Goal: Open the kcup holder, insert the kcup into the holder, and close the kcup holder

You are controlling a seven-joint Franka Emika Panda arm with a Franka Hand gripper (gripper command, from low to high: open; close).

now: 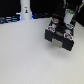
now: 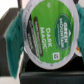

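Observation:
The kcup [image 2: 49, 35] fills the wrist view, showing a mostly green lid with a white rim and dark print. My gripper [image 2: 47, 37] is shut on it, one teal finger [image 2: 16, 31] pressing each side. In the exterior view the gripper [image 1: 68, 23] hangs just over the far right part of the kcup holder [image 1: 59, 36], a black box on the white table. Black parts of the kcup holder [image 2: 7, 26] show behind the pod in the wrist view. Whether the holder is open cannot be made out.
A tall white post with a black mark [image 1: 26, 9] stands at the back on the exterior view's left. The white tabletop [image 1: 25, 55] spreads out in front of the holder. A dark background runs along the table's far edge.

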